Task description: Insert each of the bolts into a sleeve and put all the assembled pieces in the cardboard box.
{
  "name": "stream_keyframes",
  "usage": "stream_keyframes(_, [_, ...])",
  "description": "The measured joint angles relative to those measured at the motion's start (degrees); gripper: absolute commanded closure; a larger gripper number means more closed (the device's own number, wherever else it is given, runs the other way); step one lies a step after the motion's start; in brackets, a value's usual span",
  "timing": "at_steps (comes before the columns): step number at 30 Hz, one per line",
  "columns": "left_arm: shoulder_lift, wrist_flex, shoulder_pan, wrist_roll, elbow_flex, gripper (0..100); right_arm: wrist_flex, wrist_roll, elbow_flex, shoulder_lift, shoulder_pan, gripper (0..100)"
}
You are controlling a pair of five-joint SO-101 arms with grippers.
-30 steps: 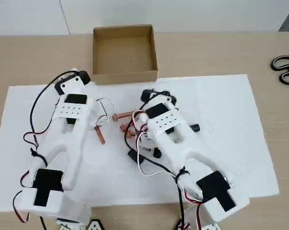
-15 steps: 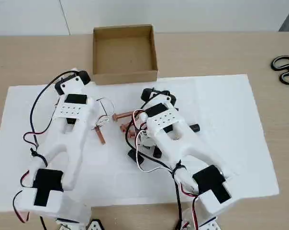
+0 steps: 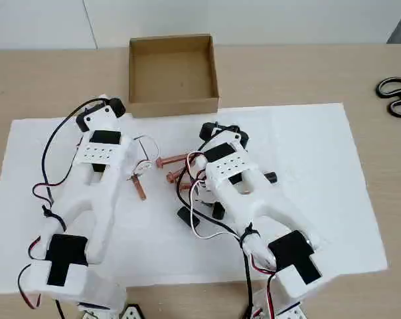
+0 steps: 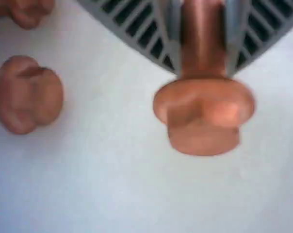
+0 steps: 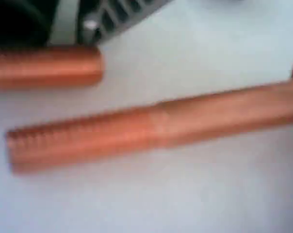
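On the white paper sheet (image 3: 307,166) spread over the surface (image 3: 54,80), between the two arms, lie the copper parts. The left hand (image 4: 202,60) is closed on a bolt (image 4: 202,116). Its shank is clamped between the ribbed fingers (image 4: 132,29), and its head pokes out just above the sheet. Another bolt head (image 4: 25,94) lies near it but apart.

In the high view the held bolt sits just left of two loose bolts (image 3: 174,160) lying side by side in the middle of the sheet. The right hand (image 3: 191,182) is low at the right ends of those bolts, tucked under its own arm, and I cannot tell whether it is wide or narrow. Its wrist view has a long bolt (image 5: 151,128) flat on the sheet. Just beside that is a shorter copper piece (image 5: 44,65), which may be a sleeve or another shank. The cardboard box (image 3: 172,105) stands at the far edge of the sheet with nothing in it, well apart from both hands.

The step in hand looks like the first pairing: one bolt is gripped and nothing is assembled yet. The next move calls for the right hand to hold a sleeve steady with its bore in line with the bolt's threaded end. The two then need to slide together straight, because a small tilt would probably jam them.
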Motion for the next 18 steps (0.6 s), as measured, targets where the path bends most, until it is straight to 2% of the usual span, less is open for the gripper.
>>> stream_keyframes(8, [0.0, 0.0, 0.0, 0.0, 0.0, 99, 2.8, 0.1, -1.5, 0.2, 0.1, 85.7])
stream_keyframes(10, [0.0, 0.0, 0.0, 0.0, 0.0, 99, 4.5, 0.1, -2.8, 0.7, 0.1, 89.0])
stream_keyframes(13, [0.0, 0.0, 0.0, 0.0, 0.0, 99, 7.2, 0.1, -4.0, 0.8, 0.1, 99.8])
stream_keyframes(18, [0.0, 0.0, 0.0, 0.0, 0.0, 99, 8.5, 0.1, -4.3, 1.0, -0.3, 99.2])
